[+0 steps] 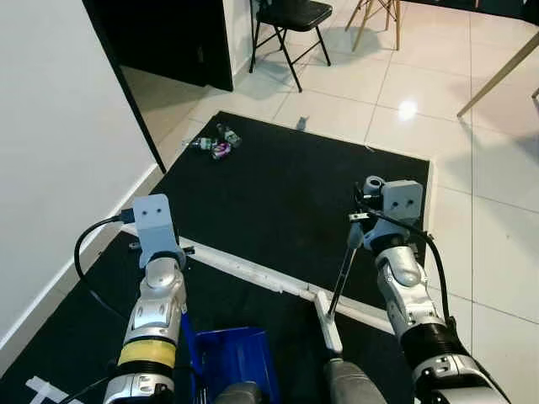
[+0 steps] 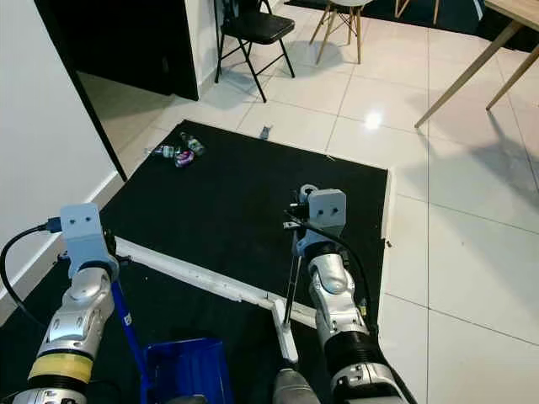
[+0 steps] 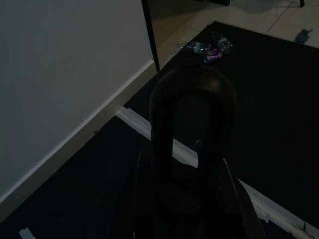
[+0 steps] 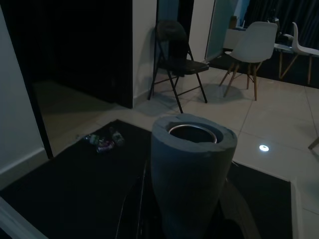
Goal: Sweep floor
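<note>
right gripper (image 1: 364, 225) holding broom handle (image 1: 342, 273), litter (image 1: 216, 143) on black mat (image 1: 286, 198)

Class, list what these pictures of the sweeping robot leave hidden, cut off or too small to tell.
1. Litter on the black mat: too small to identify, head views.
2. Blue dustpan: cut off by the bottom edge, left eye view.
3. Left gripper: too dark to judge its grip, left wrist view.
4. Right gripper fingers: hidden behind the grey broom handle end, right wrist view.

Silver arms (image 1: 156, 307), black cables (image 1: 84, 252)
</note>
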### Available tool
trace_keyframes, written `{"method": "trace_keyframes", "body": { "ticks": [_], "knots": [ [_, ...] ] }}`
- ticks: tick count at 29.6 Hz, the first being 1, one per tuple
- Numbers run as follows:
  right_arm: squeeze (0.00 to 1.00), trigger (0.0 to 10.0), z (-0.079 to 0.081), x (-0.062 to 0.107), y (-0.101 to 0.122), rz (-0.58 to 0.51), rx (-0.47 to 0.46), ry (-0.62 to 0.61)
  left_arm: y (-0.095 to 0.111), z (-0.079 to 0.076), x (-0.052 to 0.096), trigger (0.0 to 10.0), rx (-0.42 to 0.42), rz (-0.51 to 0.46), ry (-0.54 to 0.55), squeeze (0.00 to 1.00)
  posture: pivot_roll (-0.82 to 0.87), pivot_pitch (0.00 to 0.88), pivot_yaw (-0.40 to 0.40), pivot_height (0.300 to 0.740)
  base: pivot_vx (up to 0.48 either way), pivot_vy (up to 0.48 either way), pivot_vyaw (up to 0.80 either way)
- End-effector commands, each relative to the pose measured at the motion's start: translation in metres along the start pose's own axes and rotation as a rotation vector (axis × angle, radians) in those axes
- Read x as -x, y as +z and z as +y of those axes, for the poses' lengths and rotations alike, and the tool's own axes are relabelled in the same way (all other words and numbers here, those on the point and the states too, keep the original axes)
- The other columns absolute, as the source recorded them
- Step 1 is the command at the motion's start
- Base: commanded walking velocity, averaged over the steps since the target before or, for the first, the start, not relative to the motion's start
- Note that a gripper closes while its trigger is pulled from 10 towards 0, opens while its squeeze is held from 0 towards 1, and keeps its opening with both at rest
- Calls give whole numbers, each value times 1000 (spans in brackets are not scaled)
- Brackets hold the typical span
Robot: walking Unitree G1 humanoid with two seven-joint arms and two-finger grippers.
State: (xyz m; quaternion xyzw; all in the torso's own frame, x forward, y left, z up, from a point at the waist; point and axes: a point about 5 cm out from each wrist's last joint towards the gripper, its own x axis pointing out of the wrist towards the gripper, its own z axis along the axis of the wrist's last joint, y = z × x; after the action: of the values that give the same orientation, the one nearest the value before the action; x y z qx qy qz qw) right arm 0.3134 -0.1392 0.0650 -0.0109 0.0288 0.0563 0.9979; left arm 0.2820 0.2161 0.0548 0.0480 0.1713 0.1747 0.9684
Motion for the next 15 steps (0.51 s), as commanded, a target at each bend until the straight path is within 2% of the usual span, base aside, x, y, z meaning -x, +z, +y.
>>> {"method": "trace_keyframes", "body": {
  "ticks": [1, 5, 9, 11, 12, 13, 15],
  "knots": [
    [0, 10000, -4, -1, 2, -20, 21, -7, -10, -4, 3, 10000, -50, 8, 7, 0, 24, 50, -39, 740, 0, 0, 0],
    [0, 10000, -7, 4, -9, 15, 58, -10, -20, -11, 5, 10000, -45, -5, -27, 0, 19, 50, -43, 740, 0, 0, 0],
    [0, 10000, -8, 7, -13, 26, 66, -8, -24, -11, 6, 10000, -43, -9, -25, 0, 17, 52, -42, 740, 0, 0, 0],
    [0, 10000, -9, 9, -17, 35, 78, -4, -25, -10, 8, 10000, 35, -11, -13, 0, 12, 54, -39, 740, 0, 0, 0],
    [0, 10000, -9, 9, -17, 35, 78, -4, -25, -10, 8, 10000, 35, -11, -13, 0, 12, 54, -39, 740, 0, 0, 0],
    [0, 10000, -11, 10, -18, 32, 84, -3, -21, -9, 7, 10000, 172, -8, 13, 0, 9, 55, -38, 740, 0, 0, 0],
    [0, 10000, -14, 9, -16, 25, 83, -10, -7, -11, 2, 10000, 282, -34, 29, 0, 4, 55, -38, 740, 0, 0, 0]
  ]
}}
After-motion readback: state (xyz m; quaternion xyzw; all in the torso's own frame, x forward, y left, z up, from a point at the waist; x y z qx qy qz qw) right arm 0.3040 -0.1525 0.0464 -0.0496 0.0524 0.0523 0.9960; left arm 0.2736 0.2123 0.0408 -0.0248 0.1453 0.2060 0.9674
